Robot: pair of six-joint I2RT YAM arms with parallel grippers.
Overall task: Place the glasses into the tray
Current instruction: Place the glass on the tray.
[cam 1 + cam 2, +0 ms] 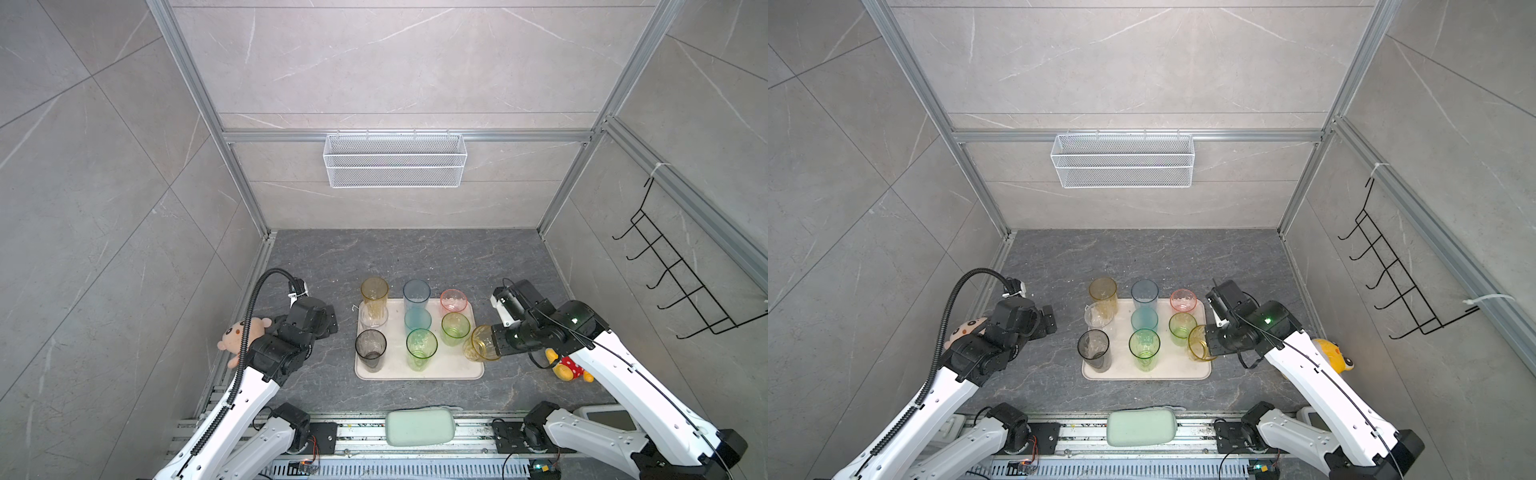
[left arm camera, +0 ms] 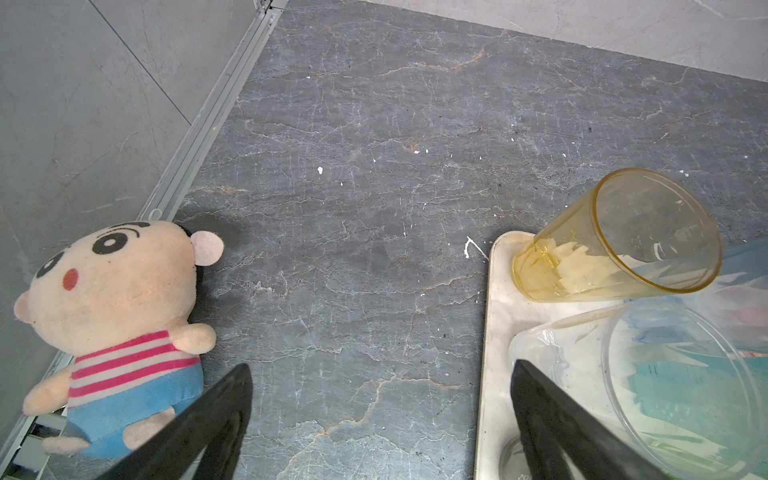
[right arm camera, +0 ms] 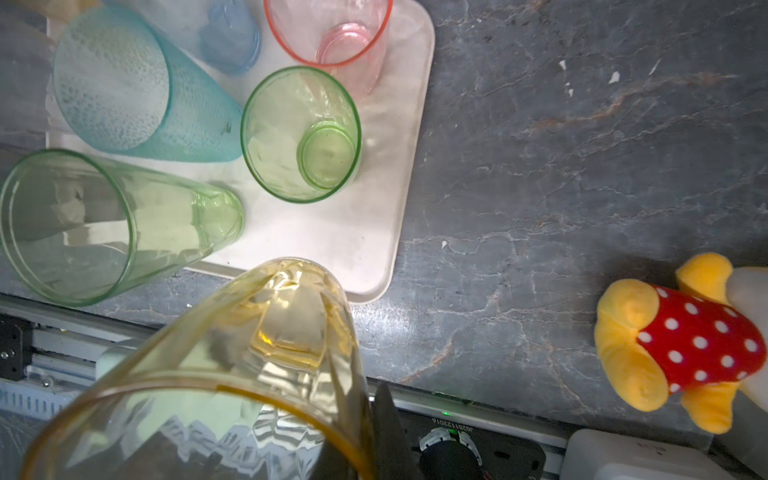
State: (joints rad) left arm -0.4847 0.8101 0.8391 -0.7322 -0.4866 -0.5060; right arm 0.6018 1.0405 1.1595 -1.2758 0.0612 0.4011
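Nine glasses are in view, with one tray (image 1: 453,368) lying mid-counter (image 1: 415,257). Eight glasses stand upright on the tray in three columns.

- **Column nearest the left arm (three):** tall amber tumbler (image 1: 374,291), clear tumbler (image 1: 373,316) and smoky grey tumbler (image 1: 370,348).
- **Middle column (three):** pale blue tumbler (image 1: 416,293), teal tumbler (image 1: 417,321) and tall green tumbler (image 1: 421,348).
- **Column nearest the right arm (two):** pink tumbler (image 1: 453,300) and short green tumbler (image 1: 455,327).

The ninth glass, a second amber tumbler (image 1: 481,343), hangs tilted at the tray's right edge. The right end effector (image 1: 496,343) pinches it by the rim wall. Whether its base touches the tray cannot be told.

The left end effector (image 2: 380,365) is spread wide and holds nothing. It is poised beside the tray's left edge, with both fingers short of the rim.

Two plush toys lie on the counter. A striped-shirt doll (image 2: 116,316) is by the left arm, and a yellow toy in red with white dots (image 3: 685,340) is by the right arm. One white wire basket (image 1: 395,160) hangs on the back wall, and one black hook rack (image 1: 673,270) on the right wall. One pale green pad (image 1: 419,426) lies at the front rail.
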